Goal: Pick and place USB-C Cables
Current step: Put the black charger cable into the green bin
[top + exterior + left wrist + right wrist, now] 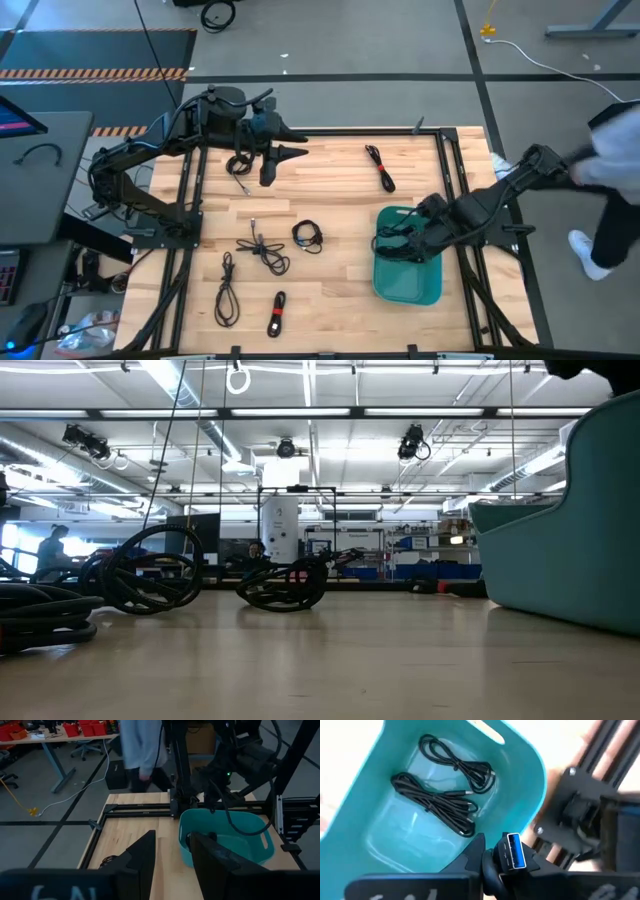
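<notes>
The teal tub [408, 282] stands at the table's right, and two black cable bundles [440, 802] lie on its floor. My right gripper [501, 857] hangs over the tub, pointing down, shut on another black cable [397, 246]. My left gripper [283, 160] is raised over the far left of the table, open and with nothing between its fingers [145, 857]. One cable [240, 165] lies beside it on the table. More bundles lie loose on the wood: one at the far middle [380, 167], a coil [307, 236], a tangle [262, 250], a loop [227, 290] and one with a red band [276, 313]. My right gripper pinches the black cable between its two fingers, close beside a plug with a blue tongue [512, 852]. The fingers come from above, pointing down into the tub. The plug end sticks out past the fingertips. In the high view the cable's loops [392, 250] hang over the tub.
A dark metal frame [450, 160] borders the table. A person [612, 170] stands off the table's right edge, close to the right arm. In the low view the tub's wall [560, 560] fills the right side, and cable coils [150, 570] [285, 585] stand on the wood.
</notes>
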### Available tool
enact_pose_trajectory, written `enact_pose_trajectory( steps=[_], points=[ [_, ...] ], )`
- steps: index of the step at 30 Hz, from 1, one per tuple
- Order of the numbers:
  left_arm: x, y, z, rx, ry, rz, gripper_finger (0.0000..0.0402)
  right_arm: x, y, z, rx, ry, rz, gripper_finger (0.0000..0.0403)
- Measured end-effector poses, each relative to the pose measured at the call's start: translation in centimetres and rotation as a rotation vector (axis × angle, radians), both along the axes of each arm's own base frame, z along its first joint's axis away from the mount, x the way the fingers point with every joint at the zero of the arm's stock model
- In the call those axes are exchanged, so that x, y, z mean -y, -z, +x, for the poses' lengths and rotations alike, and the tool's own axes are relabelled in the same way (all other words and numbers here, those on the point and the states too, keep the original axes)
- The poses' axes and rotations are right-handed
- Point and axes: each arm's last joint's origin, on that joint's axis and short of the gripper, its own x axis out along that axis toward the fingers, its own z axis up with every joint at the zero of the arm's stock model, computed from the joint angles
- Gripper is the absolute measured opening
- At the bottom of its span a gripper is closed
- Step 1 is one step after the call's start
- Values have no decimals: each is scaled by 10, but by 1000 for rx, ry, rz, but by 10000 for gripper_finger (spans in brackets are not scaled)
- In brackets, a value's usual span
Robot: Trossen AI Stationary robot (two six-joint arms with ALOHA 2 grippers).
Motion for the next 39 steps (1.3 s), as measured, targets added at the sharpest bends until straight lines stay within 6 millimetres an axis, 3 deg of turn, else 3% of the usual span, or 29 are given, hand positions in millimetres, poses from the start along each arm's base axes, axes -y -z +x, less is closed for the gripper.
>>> enact_pose_trajectory(
  steps=[10,20,31,39],
  points=[
    [0,0,0,0,-12,-37,130,24,1,12,-108,-349,80,49],
    [0,0,0,3,-20,-62,130,44,4,33,-31,-594,152,49],
    [0,0,0,6,-30,-89,130,39,40,67,-177,-1040,297,49],
    [0,0,0,8,-36,-109,130,42,65,92,-193,-1147,319,49]
  ],
)
